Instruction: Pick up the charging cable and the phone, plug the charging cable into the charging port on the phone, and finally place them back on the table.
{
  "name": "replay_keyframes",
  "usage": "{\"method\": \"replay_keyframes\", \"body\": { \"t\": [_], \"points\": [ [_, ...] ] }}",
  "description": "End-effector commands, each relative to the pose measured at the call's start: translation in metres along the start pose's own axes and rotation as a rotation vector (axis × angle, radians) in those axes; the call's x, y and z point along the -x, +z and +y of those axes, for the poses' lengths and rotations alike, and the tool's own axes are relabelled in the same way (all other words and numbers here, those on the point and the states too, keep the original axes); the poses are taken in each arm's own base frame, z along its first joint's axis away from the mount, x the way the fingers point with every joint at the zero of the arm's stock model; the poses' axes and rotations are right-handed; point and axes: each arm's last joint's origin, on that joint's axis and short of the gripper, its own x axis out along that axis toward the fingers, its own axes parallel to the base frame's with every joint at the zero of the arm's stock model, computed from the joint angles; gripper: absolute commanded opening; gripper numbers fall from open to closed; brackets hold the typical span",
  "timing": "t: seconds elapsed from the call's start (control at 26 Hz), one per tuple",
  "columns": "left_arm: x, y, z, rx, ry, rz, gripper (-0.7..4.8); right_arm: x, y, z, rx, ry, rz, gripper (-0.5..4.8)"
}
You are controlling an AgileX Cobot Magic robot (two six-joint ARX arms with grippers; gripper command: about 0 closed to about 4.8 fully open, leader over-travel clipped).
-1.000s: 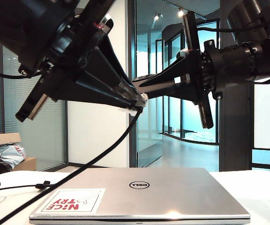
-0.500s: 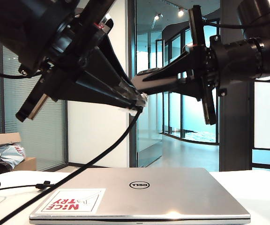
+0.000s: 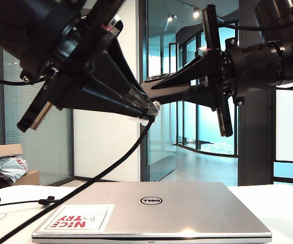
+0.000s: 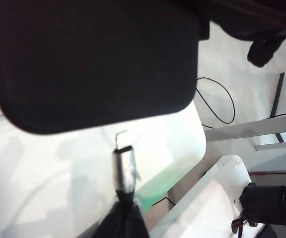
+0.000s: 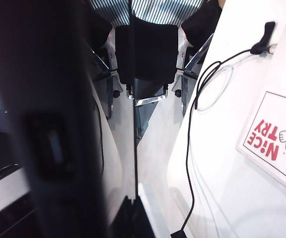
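Room: an office with glass partitions and a lit corridor through the middle of the exterior view, window blinds at the left edge, cardboard boxes [image 3: 3,151] low on the left.
Tabletop: the white tabletop [image 3: 284,208] runs along the bottom of the frame; a closed silver laptop [image 3: 187,208] lies at centre bottom with a red-lettered sticker [image 3: 78,217] on its lower-left corner.
Phone: the phone [image 4: 91,59] is off the tabletop, in the air at upper centre-right of the exterior view, held edge-on by the right claw [image 3: 154,86], which is closed on it; in the left wrist view it fills the upper left.
Charging cable: the charging cable [image 3: 100,175] is lifted too; it hangs from the left claw [image 3: 149,113] at centre frame down to the lower left, where its tie strap [image 3: 47,200] rests on the tabletop. The left claw is clamped on the cord just behind the plug [image 4: 123,158].
Progress: both pickups look done. The plug tip sits just beside the phone's short edge, not yet seated as far as I can tell; I cannot make out the charging port.
Left to do: line up, push the plug in, then set both down.
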Motion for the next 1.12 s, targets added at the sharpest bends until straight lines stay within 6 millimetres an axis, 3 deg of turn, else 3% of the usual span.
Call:
{"method": "replay_keyframes", "body": {
  "t": [0.04, 1.12],
  "points": [
    [0.0009, 0.0017, -0.0016, -0.008, -0.012, -0.016, -0.06, 0.0, 0.0031, 0.0064, 0.05, 0.029, -0.006, -0.06],
    [0.0009, 0.0017, -0.0016, -0.008, -0.012, -0.016, -0.06, -0.0005, 0.0015, 0.0049, 0.053, 0.021, 0.008, -0.06]
  ]
}}
